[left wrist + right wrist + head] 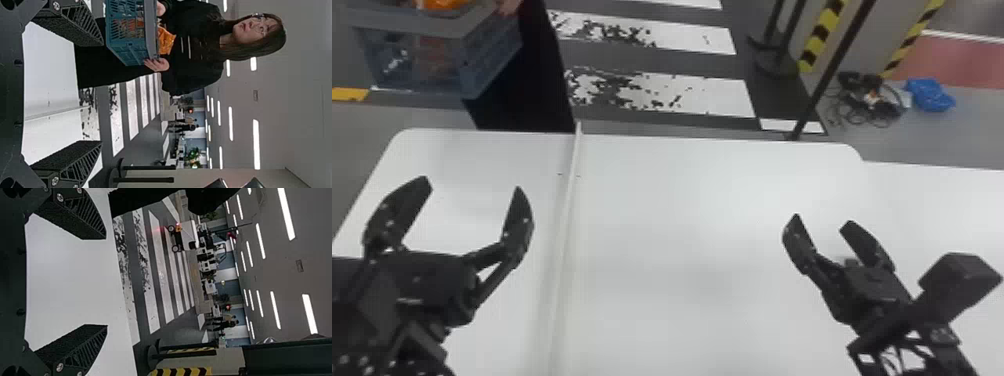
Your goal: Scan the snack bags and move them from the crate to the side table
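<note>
"Where are we, from the biggest thing down?"

"Our white worktop spreads beneath both arms, and just past its far edge, towards our left, stands a person in black, holding the blue-grey crate."

"Held how?"

"With a hand on one side of the rim and another hand on the other. So the crate is beyond our left claw, well apart from it, and farther still from our right claw, off to that one's left."

"And our claws themselves?"

"Both are above the worktop. We have the left one spread wide, its two black fingers well apart, with the white surface visible through the gap. The right one is spread too, and its gap also frames white worktop."

"What about the snack bags?"

"We can make out an orange snack bag in the crate, poking above the rim, and something reddish through the slotted side. We can't tell how many bags there are."
</note>
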`<state>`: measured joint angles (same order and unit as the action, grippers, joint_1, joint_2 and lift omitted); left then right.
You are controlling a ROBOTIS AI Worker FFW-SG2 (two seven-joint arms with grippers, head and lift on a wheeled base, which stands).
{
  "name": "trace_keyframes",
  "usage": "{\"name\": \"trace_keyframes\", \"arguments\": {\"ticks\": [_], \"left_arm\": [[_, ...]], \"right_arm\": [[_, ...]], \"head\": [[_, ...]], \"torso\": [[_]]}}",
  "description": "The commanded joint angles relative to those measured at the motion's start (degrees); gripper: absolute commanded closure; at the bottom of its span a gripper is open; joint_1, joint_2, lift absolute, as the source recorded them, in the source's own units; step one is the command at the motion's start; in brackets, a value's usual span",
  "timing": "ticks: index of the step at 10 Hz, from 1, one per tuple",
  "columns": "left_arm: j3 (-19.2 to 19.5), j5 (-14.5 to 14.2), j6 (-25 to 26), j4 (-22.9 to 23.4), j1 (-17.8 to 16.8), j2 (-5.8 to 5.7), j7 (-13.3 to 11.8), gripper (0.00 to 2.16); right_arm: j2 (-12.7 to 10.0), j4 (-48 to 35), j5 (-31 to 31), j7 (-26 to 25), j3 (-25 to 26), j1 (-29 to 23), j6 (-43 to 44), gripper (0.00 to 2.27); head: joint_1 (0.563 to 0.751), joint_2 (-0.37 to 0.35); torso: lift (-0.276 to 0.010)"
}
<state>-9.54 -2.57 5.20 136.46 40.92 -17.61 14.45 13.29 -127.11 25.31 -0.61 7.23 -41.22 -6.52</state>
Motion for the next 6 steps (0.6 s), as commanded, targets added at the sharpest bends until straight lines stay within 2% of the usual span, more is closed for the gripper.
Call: {"name": "trace_keyframes", "arguments": {"ticks": [1,6], "left_arm": [[0.0,0.1,-0.5,-0.3,0.3,-0.06,-0.1,0.10],[-0.4,0.4,-0.7,-0.1,1.1,-0.06,-0.5,0.10]], "right_arm": [[0.0,-0.1,0.0,0.0,0.1,0.0,0.1,0.13],[0.0,-0.1,-0.2,-0.1,0.7,-0.1,3.6,0.13]], "head": [[0.695,-0.144],[0.695,-0.154]], "torso": [[-0.087],[-0.087]]}}
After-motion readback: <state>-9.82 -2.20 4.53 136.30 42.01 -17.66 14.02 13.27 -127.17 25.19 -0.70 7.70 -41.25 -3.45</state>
